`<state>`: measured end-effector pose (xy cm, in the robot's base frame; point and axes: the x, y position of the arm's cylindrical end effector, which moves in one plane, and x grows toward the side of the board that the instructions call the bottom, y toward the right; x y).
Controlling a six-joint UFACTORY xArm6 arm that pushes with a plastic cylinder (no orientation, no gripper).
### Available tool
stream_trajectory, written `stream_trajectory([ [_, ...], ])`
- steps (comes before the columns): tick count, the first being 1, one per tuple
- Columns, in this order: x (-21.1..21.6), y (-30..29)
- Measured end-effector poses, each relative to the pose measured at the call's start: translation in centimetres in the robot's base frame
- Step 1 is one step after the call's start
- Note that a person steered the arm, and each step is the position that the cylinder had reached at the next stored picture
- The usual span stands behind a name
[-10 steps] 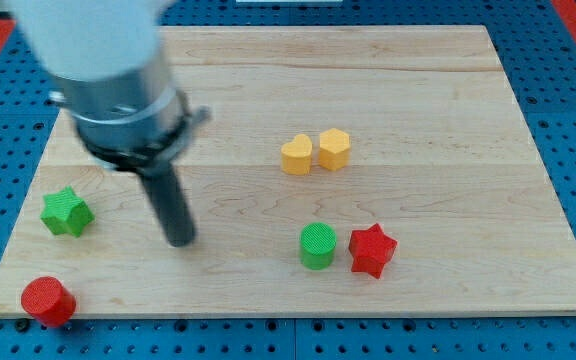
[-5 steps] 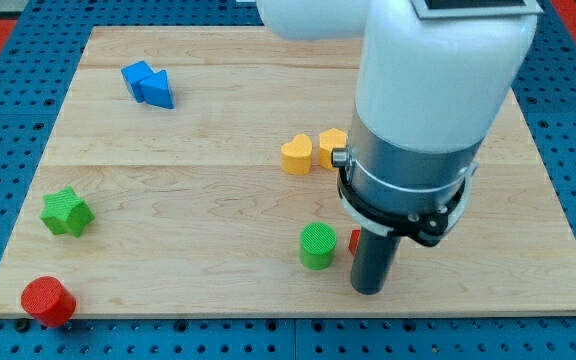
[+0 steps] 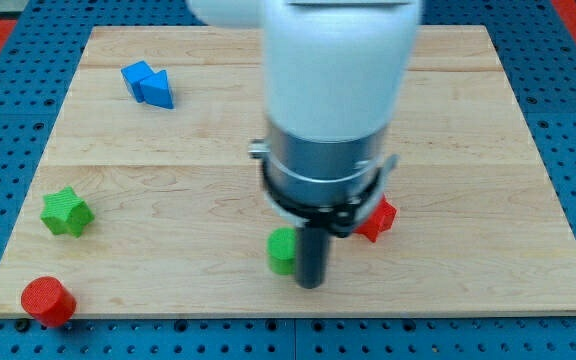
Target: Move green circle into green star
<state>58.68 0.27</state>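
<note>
My tip [image 3: 311, 283] is pressed against the green circle's [image 3: 282, 250] right side, gripping nothing. It looks light and slippery, so push centrally toward the green star [image 3: 66, 212].

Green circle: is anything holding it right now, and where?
Nothing holds it. My tip is a bare rod that sits against the right side of the green circle, pushing only.

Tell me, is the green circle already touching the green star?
No. The green circle sits beside my tip, far from the green star at the view's left.
</note>
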Motion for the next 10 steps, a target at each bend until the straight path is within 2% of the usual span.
stream_trajectory([
  [1,-1.9,-2.9],
  [3,-2.4,1.0],
  [4,-4.0,0.9],
  [6,-3.9,-3.0],
  [7,-5.5,-2.1],
  [8,-6.3,-4.5],
  [10,-7.1,-14.0],
])
